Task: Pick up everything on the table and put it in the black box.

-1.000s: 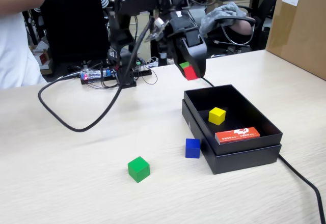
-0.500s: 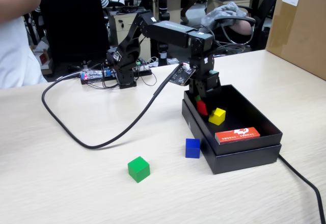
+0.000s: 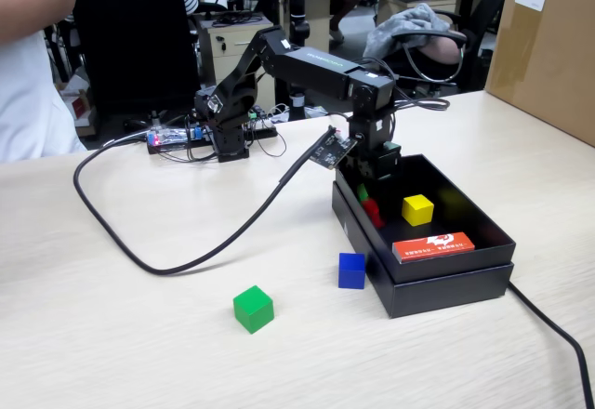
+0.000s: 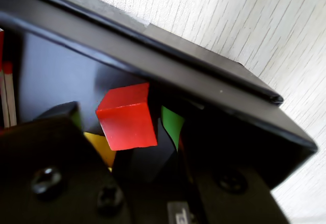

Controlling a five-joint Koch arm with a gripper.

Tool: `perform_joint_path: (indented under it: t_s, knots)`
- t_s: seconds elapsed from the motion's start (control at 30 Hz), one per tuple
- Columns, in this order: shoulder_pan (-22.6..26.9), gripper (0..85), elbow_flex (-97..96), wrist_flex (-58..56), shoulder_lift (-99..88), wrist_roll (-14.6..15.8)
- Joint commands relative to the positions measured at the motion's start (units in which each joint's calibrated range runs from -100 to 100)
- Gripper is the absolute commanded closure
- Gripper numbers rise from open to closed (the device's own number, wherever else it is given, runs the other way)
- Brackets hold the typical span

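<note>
Jaws look parted, so the gripper (image 3: 368, 203) seems to have let go of the red cube (image 4: 127, 116) mid-frame inside the black box (image 3: 465, 209), so I'd lift straight up before swinging out, to avoid clipping the wall.

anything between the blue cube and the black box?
Nothing visible on the bare table between them. The blue cube sits just outside the black box, by its near-left wall in the fixed view. Only that wall itself must be cleared. The gripper is down inside the box at the red cube.
</note>
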Motion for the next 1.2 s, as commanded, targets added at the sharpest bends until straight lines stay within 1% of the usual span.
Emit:
perform_joint_path:
  t_s: [0.0, 0.07, 0.3, 0.37, 0.4, 0.53, 0.73, 0.97, 1.17]
  knots:
    - [0.29, 44.7, 1.46, -1.83, -6.70, 0.05]
    - [0.10, 42.2, 0.82, -1.83, -10.14, 0.15]
    - [-2.34, 41.2, -2.08, -1.83, -31.48, 0.15]
    - [-4.25, 41.2, -4.07, -1.83, -39.28, 0.15]
    - [-6.74, 41.2, -5.52, -1.83, -45.83, 0.00]
    - [-10.35, 41.0, -8.79, -1.83, -51.91, -0.44]
    - [-14.41, 36.4, -18.49, -1.83, -60.28, -0.78]
    - [-15.43, 35.5, -26.83, -0.54, -63.73, -0.68]
    - [-15.04, 36.0, -21.57, 0.15, -53.40, 0.39]
